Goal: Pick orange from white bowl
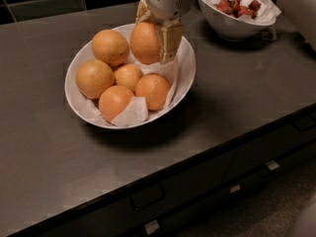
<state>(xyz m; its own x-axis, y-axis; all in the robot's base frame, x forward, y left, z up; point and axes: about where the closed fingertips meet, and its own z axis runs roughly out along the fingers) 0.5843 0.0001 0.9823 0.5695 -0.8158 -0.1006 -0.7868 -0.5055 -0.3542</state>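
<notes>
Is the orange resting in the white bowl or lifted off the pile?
Lifted: the claw is shut on the orange, holding it above the other fruit, over the white bowl's far side.

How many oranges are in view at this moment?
6. One orange is gripped in the claw over the far side of the white bowl; five other oranges lie in it: back left, left, middle, front left, front right. Some could be hidden underneath.

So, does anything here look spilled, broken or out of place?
Nothing spilled or damaged. The end effector is clamped on the orange at the white bowl's far side. The only untidy bit is the crumpled paper lining, one flap folded over a front fruit.
</notes>
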